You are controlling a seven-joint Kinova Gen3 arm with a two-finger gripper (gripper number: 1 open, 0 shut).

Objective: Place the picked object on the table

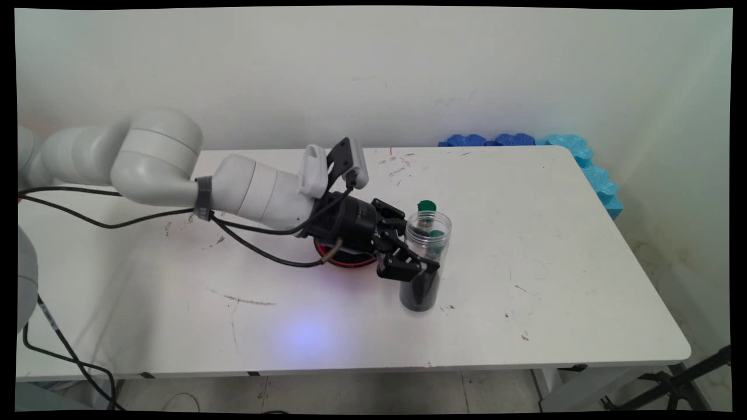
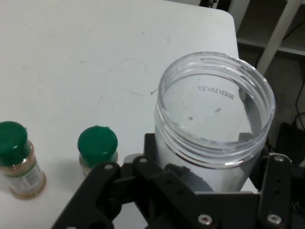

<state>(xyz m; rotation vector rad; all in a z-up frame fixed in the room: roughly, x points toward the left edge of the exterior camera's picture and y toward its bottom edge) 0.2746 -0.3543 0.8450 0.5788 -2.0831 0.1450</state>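
Note:
A clear plastic jar is held upright just above the white table, lidless, with dark material in its bottom. My gripper comes at it from the left, low over the table, and is shut on the jar's side about mid-height. In the hand view the jar fills the space between the two fingers, each pressed against one side of it. Two small spice bottles with green lids stand just beyond the jar; one green lid shows behind the jar's rim.
A round red-and-black object lies on the table under my wrist. Blue foam pieces line the table's far right corner and right edge. Black cables hang from the arm over the left half.

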